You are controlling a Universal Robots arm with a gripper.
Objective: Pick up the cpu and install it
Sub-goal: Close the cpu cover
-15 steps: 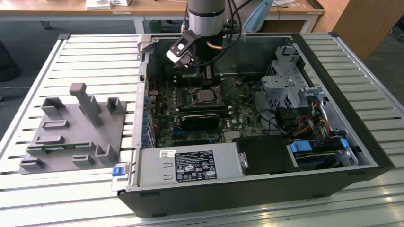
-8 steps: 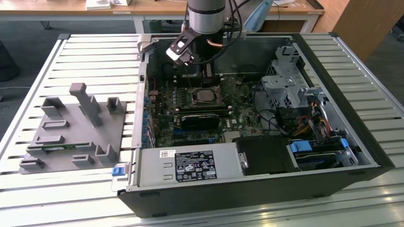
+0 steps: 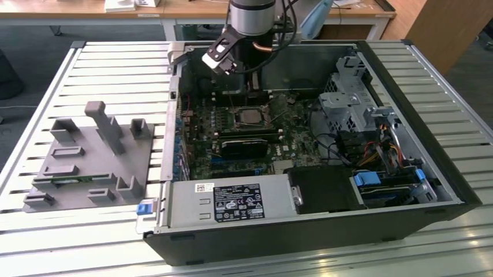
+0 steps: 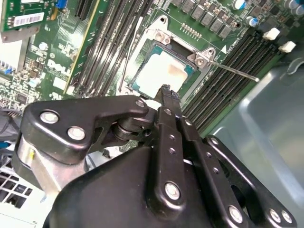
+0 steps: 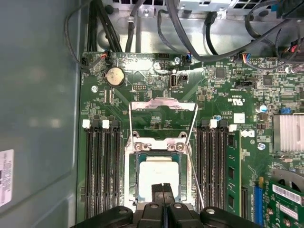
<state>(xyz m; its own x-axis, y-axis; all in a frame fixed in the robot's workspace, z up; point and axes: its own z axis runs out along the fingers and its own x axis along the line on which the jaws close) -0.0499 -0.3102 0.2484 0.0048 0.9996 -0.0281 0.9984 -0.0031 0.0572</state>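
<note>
The cpu (image 5: 159, 172) lies flat inside the open motherboard socket (image 5: 130, 161), its pale silver top showing in both wrist views (image 4: 161, 71) and small in the exterior view (image 3: 248, 117). The socket's metal load plate (image 5: 164, 107) is folded back and its thin lever (image 4: 232, 70) sticks out to one side. My gripper (image 5: 163, 189) hangs just above the chip's edge with its black fingers (image 4: 167, 95) pressed together and nothing between them. In the exterior view the gripper (image 3: 250, 92) reaches down into the open computer case (image 3: 431, 173).
Memory slots (image 5: 102, 161) flank the socket on both sides. A power supply (image 3: 231, 202) sits at the case's near side, and a drive cage (image 3: 350, 98) with cables is at the exterior view's right. A grey fixture (image 3: 85, 156) stands on the slatted table at the exterior view's left.
</note>
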